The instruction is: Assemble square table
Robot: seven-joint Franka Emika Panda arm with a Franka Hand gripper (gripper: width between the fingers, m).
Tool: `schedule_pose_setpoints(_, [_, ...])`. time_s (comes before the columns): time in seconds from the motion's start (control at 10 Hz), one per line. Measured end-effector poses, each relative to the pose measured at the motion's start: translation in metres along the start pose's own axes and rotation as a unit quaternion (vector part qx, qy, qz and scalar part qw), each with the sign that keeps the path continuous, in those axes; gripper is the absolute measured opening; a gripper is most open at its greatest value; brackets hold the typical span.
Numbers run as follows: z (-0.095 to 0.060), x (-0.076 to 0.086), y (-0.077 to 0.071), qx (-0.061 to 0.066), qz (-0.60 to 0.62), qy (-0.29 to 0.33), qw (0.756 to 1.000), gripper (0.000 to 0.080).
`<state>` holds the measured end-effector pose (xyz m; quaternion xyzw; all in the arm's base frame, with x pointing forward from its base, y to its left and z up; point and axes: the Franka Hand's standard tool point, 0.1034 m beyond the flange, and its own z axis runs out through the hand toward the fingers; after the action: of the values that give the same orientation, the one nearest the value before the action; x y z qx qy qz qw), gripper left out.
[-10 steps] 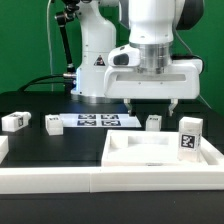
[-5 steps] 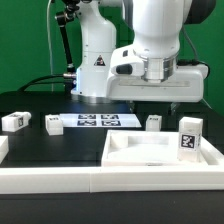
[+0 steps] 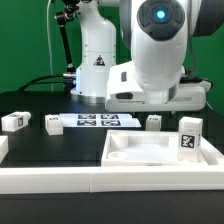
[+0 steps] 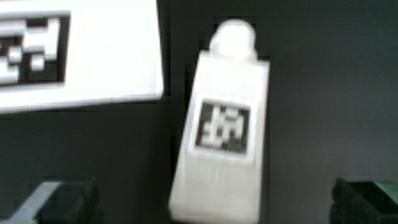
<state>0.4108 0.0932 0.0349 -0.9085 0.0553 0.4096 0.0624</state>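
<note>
Exterior view: far-left leg (image 3: 14,121) & second leg (image 3: 50,124) sit left of marker board (image 3: 98,120); third leg (image 3: 153,122) just right of it; table top (image 3: 140,150) & upright fourth leg (image 3: 189,135) further right. Wrist view: gripper (image 4: 210,205) spread wide, empty, over tagged leg (image 4: 221,130) beside marker board.

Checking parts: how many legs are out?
4 legs, exterior view: two left of the marker board, one right of it, one upright near the top's right end.
</note>
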Motion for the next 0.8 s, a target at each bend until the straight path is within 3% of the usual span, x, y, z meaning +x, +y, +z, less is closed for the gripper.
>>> schedule_pose_setpoints(0.1, [0.002, 0.004, 0.001, 0.0, 0.001, -0.026, 1.0, 0.0649])
schedule_pose_setpoints(0.5, [0.004, 0.011, -0.001, 0.0, 0.0, -0.016, 1.0, 0.0649])
schedule_pose_setpoints(0.8, [0.021, 0.012, -0.001, -0.002, 0.001, -0.011, 1.0, 0.0649])
